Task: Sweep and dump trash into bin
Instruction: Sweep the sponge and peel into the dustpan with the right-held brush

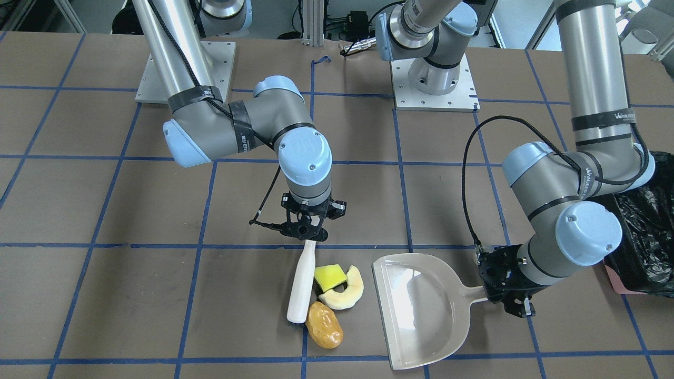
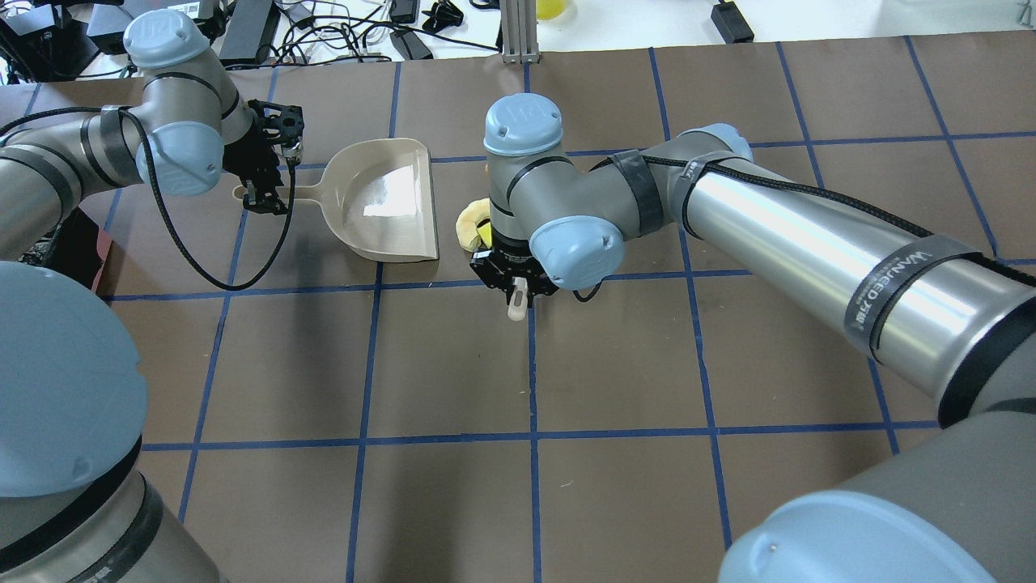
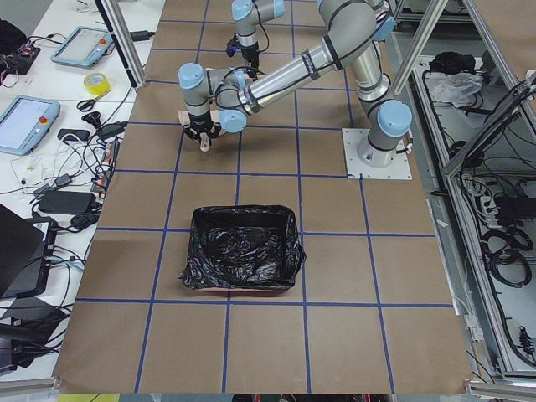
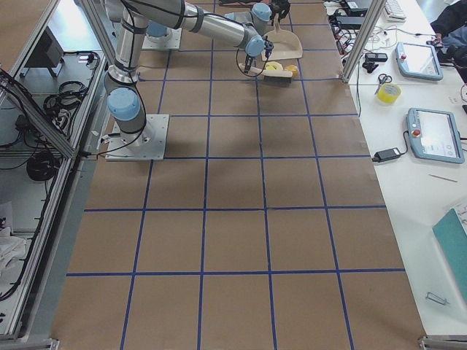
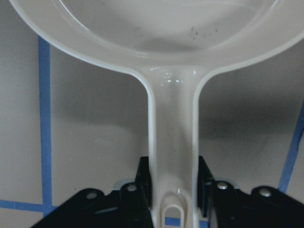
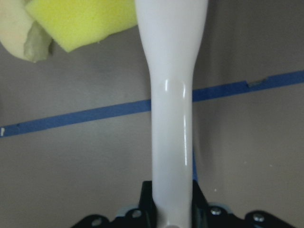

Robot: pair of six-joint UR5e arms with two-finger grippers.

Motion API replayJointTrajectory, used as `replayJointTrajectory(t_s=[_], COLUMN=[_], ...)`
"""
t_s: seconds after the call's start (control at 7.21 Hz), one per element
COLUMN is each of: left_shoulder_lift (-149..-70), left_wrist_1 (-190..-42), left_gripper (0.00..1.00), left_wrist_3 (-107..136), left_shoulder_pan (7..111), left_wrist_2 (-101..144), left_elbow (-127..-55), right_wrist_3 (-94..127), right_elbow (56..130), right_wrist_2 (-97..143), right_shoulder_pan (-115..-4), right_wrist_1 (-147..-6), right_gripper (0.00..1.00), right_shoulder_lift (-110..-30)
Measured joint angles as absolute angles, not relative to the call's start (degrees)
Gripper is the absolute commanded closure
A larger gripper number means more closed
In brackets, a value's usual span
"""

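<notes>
The three trash pieces lie together on the table: a yellow wedge [image 1: 329, 277], a cream crescent [image 1: 347, 296] and an amber lump [image 1: 325, 325]. My right gripper [image 1: 308, 234] is shut on the handle of a white brush [image 1: 300, 284], which lies just beside the trash. The right wrist view shows the brush handle [image 6: 173, 118] between the fingers, with the wedge [image 6: 80, 21] beside it. My left gripper [image 1: 505, 287] is shut on the handle of the beige dustpan [image 1: 421, 310], whose mouth faces the trash. The black-lined pink bin [image 1: 645, 237] stands behind the left arm.
The table is brown with blue tape grid lines. The two arm bases [image 1: 434, 79] stand at its far edge. In the exterior left view the bin [image 3: 243, 260] stands alone, well apart from the dustpan and trash.
</notes>
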State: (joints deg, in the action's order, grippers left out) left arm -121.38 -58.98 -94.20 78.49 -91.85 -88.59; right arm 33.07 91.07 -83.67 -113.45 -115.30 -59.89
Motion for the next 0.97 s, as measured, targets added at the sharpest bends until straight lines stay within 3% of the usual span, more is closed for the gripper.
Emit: replayJointTrajectory(t_s=[0.97], left_shoulder_lift=[-121.38], left_wrist_1=[-58.97], left_gripper=[0.91], left_wrist_3=[-94.02], left_shoulder_pan=[78.77], left_wrist_2=[-91.82], left_elbow=[-88.59], right_wrist_3=[41.63], right_elbow=[78.47], right_wrist_2=[-83.44], right_shoulder_pan=[-123.69], right_wrist_1=[-115.47], right_gripper=[1.0], right_shoulder_lift=[-51.09])
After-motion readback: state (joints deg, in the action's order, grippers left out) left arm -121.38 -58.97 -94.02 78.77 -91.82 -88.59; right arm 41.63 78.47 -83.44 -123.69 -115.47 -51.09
